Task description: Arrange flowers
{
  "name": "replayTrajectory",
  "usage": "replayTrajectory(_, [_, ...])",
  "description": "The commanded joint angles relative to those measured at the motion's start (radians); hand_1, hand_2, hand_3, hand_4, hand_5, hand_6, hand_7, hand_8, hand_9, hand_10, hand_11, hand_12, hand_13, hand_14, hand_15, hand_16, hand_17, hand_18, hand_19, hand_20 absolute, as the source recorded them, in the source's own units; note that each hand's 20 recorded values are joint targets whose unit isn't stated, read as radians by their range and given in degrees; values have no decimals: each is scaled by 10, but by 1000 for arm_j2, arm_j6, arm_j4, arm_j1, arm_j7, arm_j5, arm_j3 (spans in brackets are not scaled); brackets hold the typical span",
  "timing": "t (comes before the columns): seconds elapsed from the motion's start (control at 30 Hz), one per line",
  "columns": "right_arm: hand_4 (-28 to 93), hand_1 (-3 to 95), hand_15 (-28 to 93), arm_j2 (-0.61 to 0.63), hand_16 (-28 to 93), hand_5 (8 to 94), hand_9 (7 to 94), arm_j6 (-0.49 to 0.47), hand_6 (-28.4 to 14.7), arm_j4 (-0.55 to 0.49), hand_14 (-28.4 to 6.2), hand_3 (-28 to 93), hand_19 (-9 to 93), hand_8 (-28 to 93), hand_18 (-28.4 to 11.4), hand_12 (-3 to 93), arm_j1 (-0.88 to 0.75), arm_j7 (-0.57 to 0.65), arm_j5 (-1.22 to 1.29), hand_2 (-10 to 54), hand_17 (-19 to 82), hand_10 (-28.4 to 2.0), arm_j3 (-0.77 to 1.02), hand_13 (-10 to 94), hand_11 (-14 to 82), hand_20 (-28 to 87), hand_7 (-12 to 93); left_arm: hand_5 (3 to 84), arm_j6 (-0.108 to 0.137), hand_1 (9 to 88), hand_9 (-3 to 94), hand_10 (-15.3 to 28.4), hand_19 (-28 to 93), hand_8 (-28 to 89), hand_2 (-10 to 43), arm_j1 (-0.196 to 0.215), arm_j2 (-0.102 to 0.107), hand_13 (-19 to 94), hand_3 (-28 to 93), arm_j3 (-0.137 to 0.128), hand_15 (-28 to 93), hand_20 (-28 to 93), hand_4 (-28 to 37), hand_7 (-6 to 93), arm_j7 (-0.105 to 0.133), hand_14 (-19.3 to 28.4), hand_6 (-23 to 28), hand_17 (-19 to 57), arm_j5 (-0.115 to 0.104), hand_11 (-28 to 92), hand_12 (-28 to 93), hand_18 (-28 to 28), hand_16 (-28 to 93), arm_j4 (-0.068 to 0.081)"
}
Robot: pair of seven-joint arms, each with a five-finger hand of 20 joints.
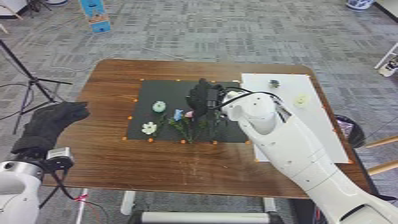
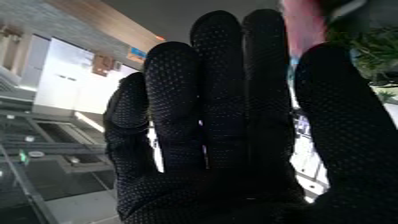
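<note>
The pink flower (image 1: 188, 114) lies among the stems on the black mat (image 1: 155, 90), nearer its near edge than its far one. The right hand (image 1: 202, 95) is open beside it, fingers straight and thumb apart; the pictures show no firm hold. The step looks like picking up this bloom: best to close thumb and fingers on the stem below the petals, then lift slowly so that the neighbouring stalks do not snag. Its head is a small, soft pink, with a blue flower (image 1: 178, 115) just beside it. Outward, a pale yellow flower (image 1: 301, 101) lies on the white sheet (image 1: 315, 130) towards the table's right edge.
</note>
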Motion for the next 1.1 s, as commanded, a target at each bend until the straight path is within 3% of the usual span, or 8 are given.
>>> replayTrajectory(0.03, [-187, 367, 600, 18, 388, 723, 805, -11, 27, -12, -144, 631, 686, 20, -237, 281, 11, 9, -115, -8, 240, -121, -18, 629, 314, 620, 277, 547, -3, 250, 528, 130, 87, -68, 91, 1, -6, 407, 706, 1, 261, 208, -273, 185, 2, 162, 34, 63, -2, 269, 171, 122, 33, -5])
replayTrajectory(0.43, [-170, 316, 598, 159, 385, 697, 775, -60, 26, -102, -151, 668, 673, -120, -238, 280, 121, 66, -11, -27, 226, -130, -57, 605, 313, 618, 284, 549, 7, 243, 545, 128, 92, -72, 86, 12, -11, 419, 711, -2, 255, 209, -280, 196, -5, 161, 23, 64, 0, 251, 191, 124, 44, -12])
replayTrajectory(0.67, [-170, 300, 592, 292, 382, 689, 767, -60, 22, -212, -154, 676, 664, -123, -239, 278, 131, 107, 116, -37, 220, -132, -8, 597, 307, 616, 279, 551, 6, 242, 546, 130, 93, -71, 84, 7, -9, 418, 713, 1, 253, 209, -281, 194, -12, 163, 25, 64, 0, 249, 194, 125, 46, -10])
replayTrajectory(0.8, [-171, 290, 578, 360, 376, 685, 759, -16, 21, -228, -155, 673, 658, -121, -239, 277, 92, 139, 153, -35, 216, -134, 58, 592, 302, 613, 273, 553, 5, 242, 546, 131, 93, -70, 84, 3, -5, 418, 714, 1, 252, 208, -281, 189, -22, 164, 27, 64, 1, 248, 193, 124, 45, -7])
replayTrajectory(0.9, [-171, 277, 561, 409, 368, 676, 744, -18, 17, -242, -158, 673, 647, -119, -238, 276, 41, 180, 158, -41, 212, -135, 115, 588, 291, 608, 267, 553, 6, 242, 546, 131, 93, -69, 83, 17, -10, 418, 713, -3, 253, 208, -281, 187, -20, 164, 27, 64, 1, 248, 193, 124, 44, -14])
replayTrajectory(1.0, [-171, 257, 548, 479, 362, 650, 719, -1, 12, -267, -161, 665, 640, -115, -240, 275, -34, 233, 181, -58, 206, -140, 173, 583, 276, 605, 256, 553, -11, 243, 546, 132, 93, -69, 83, 33, -12, 417, 713, -16, 253, 208, -282, 186, -16, 164, 29, 63, 0, 247, 192, 124, 44, -14])
replayTrajectory(1.1, [-177, 212, 545, 504, 358, 606, 690, -2, -6, -266, -166, 661, 634, -97, -245, 275, -121, 246, 189, -85, 196, -145, 270, 572, 267, 606, 235, 553, -9, 244, 545, 132, 92, -68, 83, 38, -11, 417, 713, -21, 254, 208, -282, 184, -20, 164, 30, 64, -1, 248, 192, 124, 44, -15])
